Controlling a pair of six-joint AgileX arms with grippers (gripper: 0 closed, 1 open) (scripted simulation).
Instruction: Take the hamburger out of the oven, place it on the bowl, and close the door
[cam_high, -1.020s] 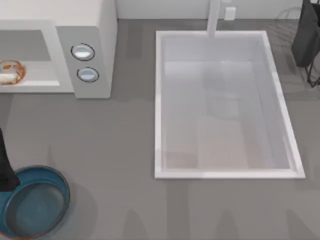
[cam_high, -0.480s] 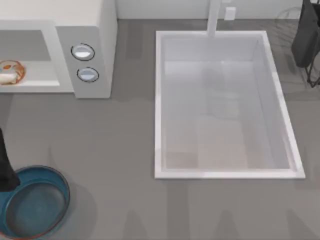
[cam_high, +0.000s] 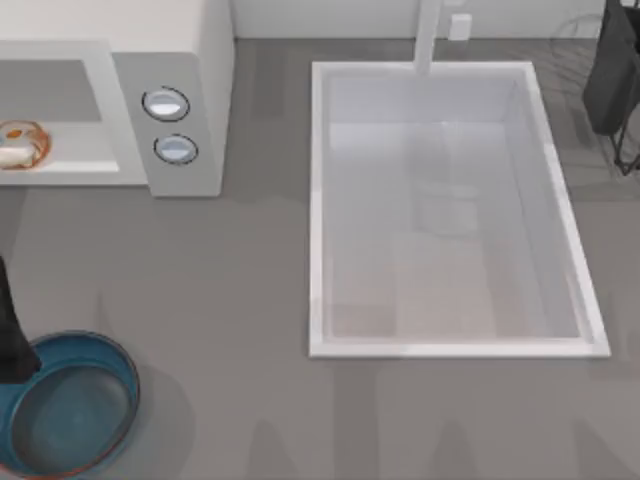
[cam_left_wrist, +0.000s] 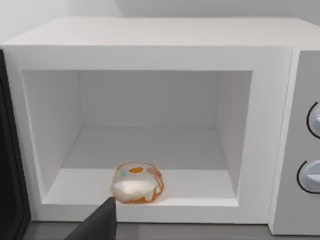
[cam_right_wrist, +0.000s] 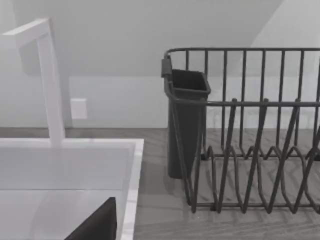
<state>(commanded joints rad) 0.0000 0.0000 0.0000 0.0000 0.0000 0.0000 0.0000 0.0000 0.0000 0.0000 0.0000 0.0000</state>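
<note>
Left gripper (cam_left_wrist: 97, 225) faces the open oven (cam_left_wrist: 150, 55); whether its fingers are spread I cannot tell. One hamburger (cam_left_wrist: 137, 182) sits at the cavity's front edge (likely light, soft, slippery: grasp across its sides). One bowl (cam_high: 70, 405), empty. Two knobs (cam_high: 166, 104). Right arm parked near the dish rack (cam_right_wrist: 245, 130).

Grey countertop (cam_high: 230, 300) with large white rectangular sink (cam_high: 318, 200) recessed at right. White faucet (cam_right_wrist: 50, 85) at sink's rear edge. Dark wire dish rack (cam_right_wrist: 250, 135) beside sink. Plain pale wall (cam_right_wrist: 125, 30) behind.
</note>
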